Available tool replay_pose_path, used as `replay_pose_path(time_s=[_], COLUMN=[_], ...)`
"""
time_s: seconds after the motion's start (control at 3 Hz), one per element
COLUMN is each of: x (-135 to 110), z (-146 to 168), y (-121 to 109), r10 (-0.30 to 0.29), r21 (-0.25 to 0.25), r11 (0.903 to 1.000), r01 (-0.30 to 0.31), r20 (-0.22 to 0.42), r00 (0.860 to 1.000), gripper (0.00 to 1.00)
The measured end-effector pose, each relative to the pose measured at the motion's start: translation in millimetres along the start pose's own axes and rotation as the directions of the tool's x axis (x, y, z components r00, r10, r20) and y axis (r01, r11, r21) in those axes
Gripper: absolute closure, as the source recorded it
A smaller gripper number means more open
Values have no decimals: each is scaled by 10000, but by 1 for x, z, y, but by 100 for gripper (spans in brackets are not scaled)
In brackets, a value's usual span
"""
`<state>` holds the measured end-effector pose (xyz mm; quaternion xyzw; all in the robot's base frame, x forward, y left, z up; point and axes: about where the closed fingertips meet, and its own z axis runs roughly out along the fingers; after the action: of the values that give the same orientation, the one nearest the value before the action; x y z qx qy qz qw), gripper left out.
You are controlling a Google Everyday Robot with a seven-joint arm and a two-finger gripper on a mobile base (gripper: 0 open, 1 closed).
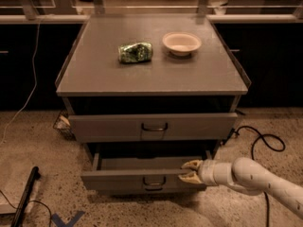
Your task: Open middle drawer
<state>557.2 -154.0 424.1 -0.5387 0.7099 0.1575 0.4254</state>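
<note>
The middle drawer (118,179) is a shallow grey drawer pulled out from the cabinet, and its inside (142,163) shows. Its small dark bar handle (154,180) sits at the centre of the front. My gripper (190,170) comes in from the right on a white arm (246,176). It is shut on the front panel's top edge, right of the handle, with one finger (192,164) inside the drawer and one on the front face. The taller top drawer (109,126) above stands slightly out. The bottom drawer is mostly hidden under the middle one.
A crumpled green can (135,52) and a pale bowl (182,42) sit on the cabinet top (94,74). A black cable (265,141) loops on the floor at the right. A black pole (26,195) and a blue tape mark (66,220) lie at the lower left.
</note>
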Motion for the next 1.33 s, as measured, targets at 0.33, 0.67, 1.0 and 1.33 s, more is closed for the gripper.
replay_pose_path(time_s=[0.33, 0.67, 1.0, 1.33], x=[-2, -2, -2, -2], z=[-3, -3, -3, -2], y=[3, 3, 3, 3], r10=[0, 0, 0, 0], r21=[0, -1, -1, -2], r11=[10000, 10000, 10000, 10000], r01=[0, 0, 0, 0], r20=[0, 0, 1, 1], r00=[10000, 10000, 10000, 10000], gripper=[100, 82, 59, 36])
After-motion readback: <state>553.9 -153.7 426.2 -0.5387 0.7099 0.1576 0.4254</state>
